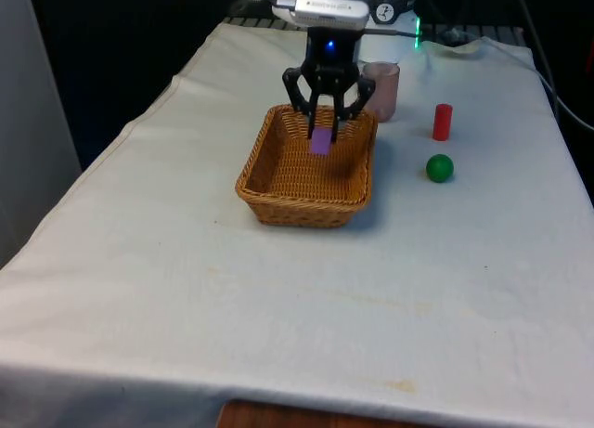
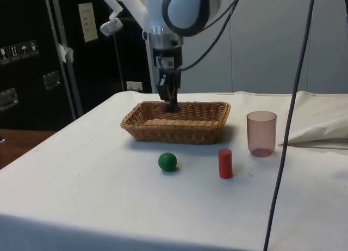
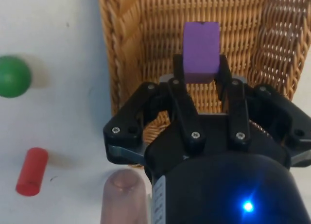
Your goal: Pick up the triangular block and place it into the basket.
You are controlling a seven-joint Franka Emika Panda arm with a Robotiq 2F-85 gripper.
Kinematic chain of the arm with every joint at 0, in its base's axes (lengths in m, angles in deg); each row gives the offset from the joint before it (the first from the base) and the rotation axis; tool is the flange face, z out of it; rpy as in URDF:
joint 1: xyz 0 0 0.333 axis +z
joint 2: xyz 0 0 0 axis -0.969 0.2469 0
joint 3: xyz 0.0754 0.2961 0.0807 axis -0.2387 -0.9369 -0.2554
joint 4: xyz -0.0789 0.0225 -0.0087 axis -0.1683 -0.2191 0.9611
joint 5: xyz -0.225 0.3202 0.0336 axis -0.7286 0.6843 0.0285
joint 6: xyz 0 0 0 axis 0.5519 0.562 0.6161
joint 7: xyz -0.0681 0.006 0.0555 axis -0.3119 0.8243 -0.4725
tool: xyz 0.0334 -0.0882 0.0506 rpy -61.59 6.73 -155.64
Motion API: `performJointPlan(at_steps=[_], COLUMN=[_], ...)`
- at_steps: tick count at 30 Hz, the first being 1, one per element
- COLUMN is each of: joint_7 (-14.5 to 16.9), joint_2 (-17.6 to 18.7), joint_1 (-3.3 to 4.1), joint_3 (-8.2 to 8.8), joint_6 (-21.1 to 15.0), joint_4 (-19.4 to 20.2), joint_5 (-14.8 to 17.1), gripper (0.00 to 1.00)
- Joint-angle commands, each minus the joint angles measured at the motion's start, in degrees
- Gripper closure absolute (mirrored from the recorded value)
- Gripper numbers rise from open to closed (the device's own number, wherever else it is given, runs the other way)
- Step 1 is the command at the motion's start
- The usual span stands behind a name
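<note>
The fingers (image 1: 322, 129) are closed on the purple block (image 1: 321, 140), which sits between their tips above the basket (image 1: 269, 191), upper centre of the front view. On the desk (image 1: 186, 289), toward the front view's right, lie a green ball (image 1: 440, 168), red cylinder (image 1: 443, 122) and cup (image 1: 382, 89).

Gripper (image 1: 324, 129) pointed straight down near the desk's far edge, fingers (image 3: 180, 83) clamped on a purple block (image 3: 200, 51).
</note>
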Motion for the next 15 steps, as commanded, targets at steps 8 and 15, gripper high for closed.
performJointPlan(at_steps=[8, 15], joint_7=[1.60, 1.78], joint_2=[3.61, 5.84], joint_1=[-0.80, -0.97], joint_3=[-0.06, 0.34], joint_6=[-3.72, -5.67], joint_4=[0.17, 0.00], joint_5=[1.15, 1.03], gripper=[0.66, 0.66])
